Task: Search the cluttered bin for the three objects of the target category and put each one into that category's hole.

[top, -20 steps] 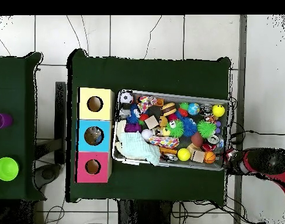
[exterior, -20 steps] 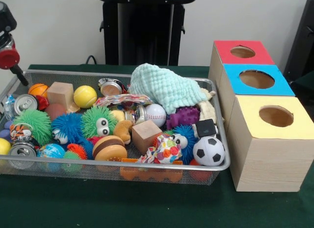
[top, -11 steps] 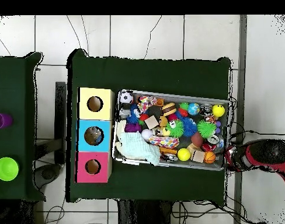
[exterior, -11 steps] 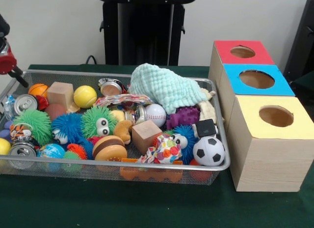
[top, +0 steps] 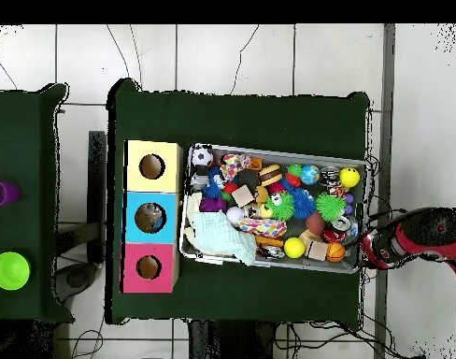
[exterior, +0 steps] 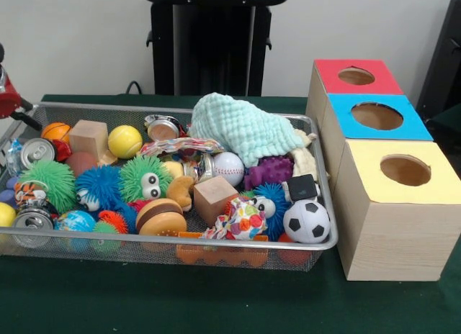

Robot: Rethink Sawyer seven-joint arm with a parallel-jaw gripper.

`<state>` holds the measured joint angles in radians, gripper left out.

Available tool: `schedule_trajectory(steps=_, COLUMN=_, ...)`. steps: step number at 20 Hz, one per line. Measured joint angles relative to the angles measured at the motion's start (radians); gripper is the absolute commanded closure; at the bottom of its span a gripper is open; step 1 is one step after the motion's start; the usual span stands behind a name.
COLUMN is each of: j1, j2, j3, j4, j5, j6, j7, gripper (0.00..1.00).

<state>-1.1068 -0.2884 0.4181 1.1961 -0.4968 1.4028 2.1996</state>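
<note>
A plain pale wall backs a counter [exterior: 216,305] under dark green cloth; from overhead, white floor tiles surround it. The wire bin [exterior: 180,242] fills the frame's left and centre, heaped with balls, fuzzy toys, cans and wooden blocks. No writing is legible. Three boxes stand at right: red-topped [exterior: 356,76], blue-topped [exterior: 378,118], yellow-topped [exterior: 403,172]. The end effector [exterior: 9,104] sits at the left edge; its opening cannot be told.
</note>
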Motion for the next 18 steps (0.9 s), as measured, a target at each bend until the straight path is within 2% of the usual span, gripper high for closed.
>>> schedule_trajectory(steps=9, j1=0.003, j2=0.067, j3=0.029, j4=-0.108, j5=-0.017, j6=0.14, j7=0.0, gripper=0.0)
schedule_trajectory(steps=18, j1=-0.011, j2=0.067, j3=0.062, j4=-0.107, j5=-0.044, j6=0.157, j7=0.0, gripper=0.0)
